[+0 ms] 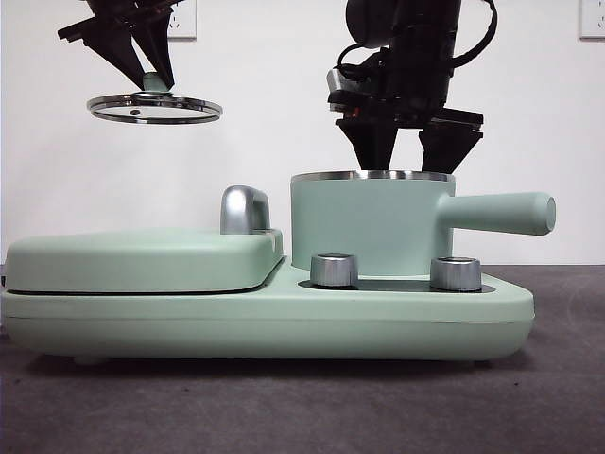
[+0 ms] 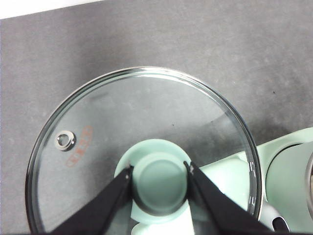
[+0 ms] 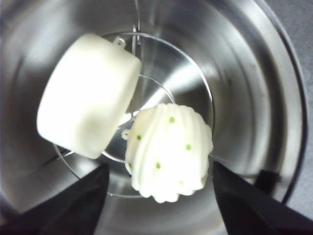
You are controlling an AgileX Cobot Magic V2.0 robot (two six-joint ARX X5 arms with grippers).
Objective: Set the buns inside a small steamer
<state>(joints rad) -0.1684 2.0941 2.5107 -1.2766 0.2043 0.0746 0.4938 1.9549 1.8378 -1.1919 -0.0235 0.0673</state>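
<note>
Buns first: both lie inside my small steamer (image 1: 371,222), down on the wire rack inside the pot. The smooth cylinder bun (image 3: 88,95) rests on its side, and the ridged shell bun (image 3: 168,152) with green specks sits just beside it, the two touching or nearly so. My right gripper (image 3: 159,200) hangs directly over the open pot, its jaws spread wide to either side of the shell bun and holding nothing; in the front view its black tips (image 1: 408,142) reach down inside the pot, hidden behind the steel rim. My left gripper (image 2: 159,178) is up high and off to the side, jaws closed on the green knob (image 2: 160,181) of the glass lid (image 2: 142,142), which it holds level in the air above the flat griddle cover (image 1: 142,260). The steamer stands on the mint-green cooker base (image 1: 265,322), its straight handle (image 1: 501,213) pointing away from the griddle side, behind two chrome dials (image 1: 334,270).
</note>
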